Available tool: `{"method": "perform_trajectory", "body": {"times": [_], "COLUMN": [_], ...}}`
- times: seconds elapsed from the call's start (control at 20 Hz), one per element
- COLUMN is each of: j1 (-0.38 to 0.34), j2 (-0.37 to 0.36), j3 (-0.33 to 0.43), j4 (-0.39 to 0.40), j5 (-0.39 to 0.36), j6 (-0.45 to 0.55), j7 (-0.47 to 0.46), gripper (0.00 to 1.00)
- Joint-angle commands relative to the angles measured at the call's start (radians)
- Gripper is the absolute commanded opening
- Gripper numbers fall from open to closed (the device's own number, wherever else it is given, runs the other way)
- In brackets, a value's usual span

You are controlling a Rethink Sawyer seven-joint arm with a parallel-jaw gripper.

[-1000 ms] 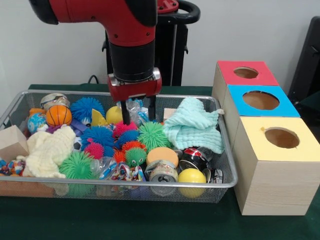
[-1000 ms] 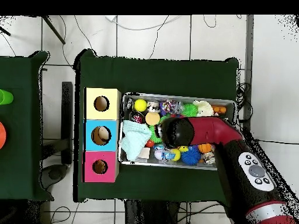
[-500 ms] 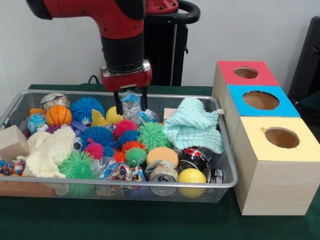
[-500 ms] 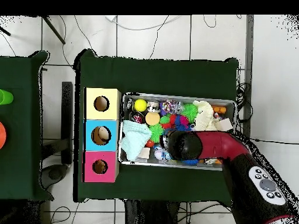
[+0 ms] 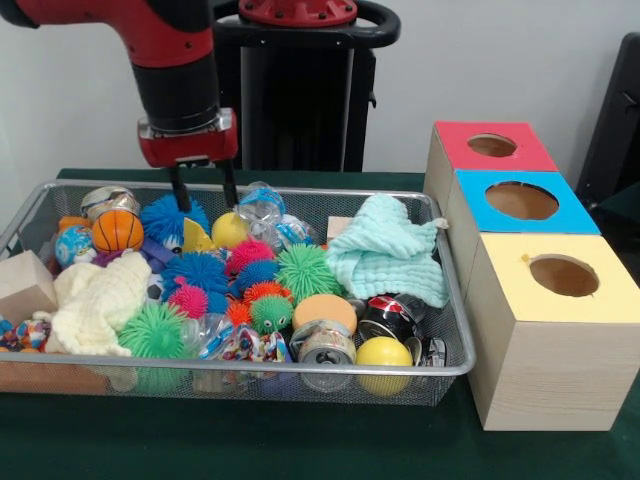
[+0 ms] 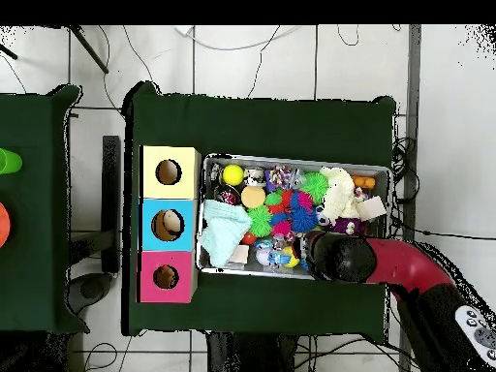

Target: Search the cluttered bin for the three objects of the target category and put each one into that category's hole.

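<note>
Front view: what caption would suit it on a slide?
Open pincer hovering over a toy-filled wire bin beside three holed boxes.

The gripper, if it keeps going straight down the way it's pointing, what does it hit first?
Most likely the blue spiky ball at the bin's far edge. The gripper hangs open and empty with its fingertips just above that ball. Depth is unclear, so it could instead graze the yellow ball beside it.

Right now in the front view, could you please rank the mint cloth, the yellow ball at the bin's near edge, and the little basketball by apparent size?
1. Mint cloth.
2. Yellow ball and basketball: look alike; the ball is nearer the camera, so unranked.
</note>
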Motion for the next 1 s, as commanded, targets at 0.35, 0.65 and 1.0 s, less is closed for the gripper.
{"method": "perform_trajectory", "body": {"times": [0.35,0.65,1.0], "j1": [-0.018,-0.010,-0.041], "j2": [0.048,0.081,0.177], "j3": [0.104,0.105,0.124], "j4": [-0.048,-0.079,-0.103], "j5": [-0.092,-0.110,-0.143], "j6": [0.082,0.082,-0.005], "j7": [-0.227,-0.211,-0.195], "gripper": [1.00,1.00,1.00]}}
